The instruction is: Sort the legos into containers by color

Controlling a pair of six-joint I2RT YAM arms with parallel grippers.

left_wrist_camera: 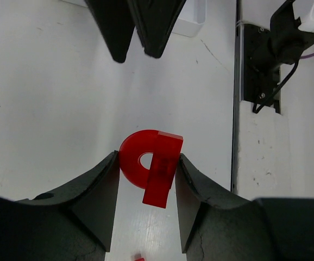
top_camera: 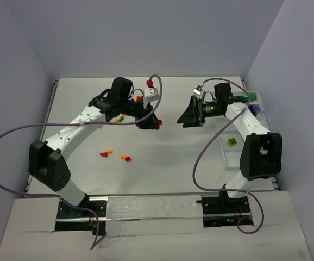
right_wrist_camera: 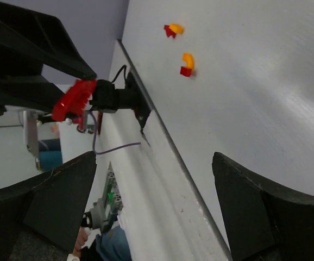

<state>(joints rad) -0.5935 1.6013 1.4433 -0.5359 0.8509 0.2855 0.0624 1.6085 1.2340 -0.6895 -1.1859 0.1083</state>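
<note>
Left gripper [left_wrist_camera: 147, 174] clamped on a red lego [left_wrist_camera: 135, 155]; right gripper [right_wrist_camera: 154, 163] apart. Few sorted legos [top_camera: 232, 142] in the tray [top_camera: 228, 156] at the table's [top_camera: 168, 168] right edge; several loose legos [top_camera: 126, 158] remain.

Red arch lego [left_wrist_camera: 138, 163] with a flat red piece against it, tilted, clamped between the left fingers [left_wrist_camera: 92, 201], lifted off the desk [top_camera: 173, 163]. Loose on the desk: red-and-orange pair [top_camera: 106, 154], orange-and-red pair [top_camera: 126, 158] just right of it, yellow and red bits [top_camera: 119, 117] further back. White tray [top_camera: 230, 157] along the desk's right edge, split by cross dividers. Lime-green lego [top_camera: 232, 142] lies in a near compartment, purple legos [top_camera: 256, 110] further back, green lego [top_camera: 252, 96] at the far end, compartment unclear.
</note>
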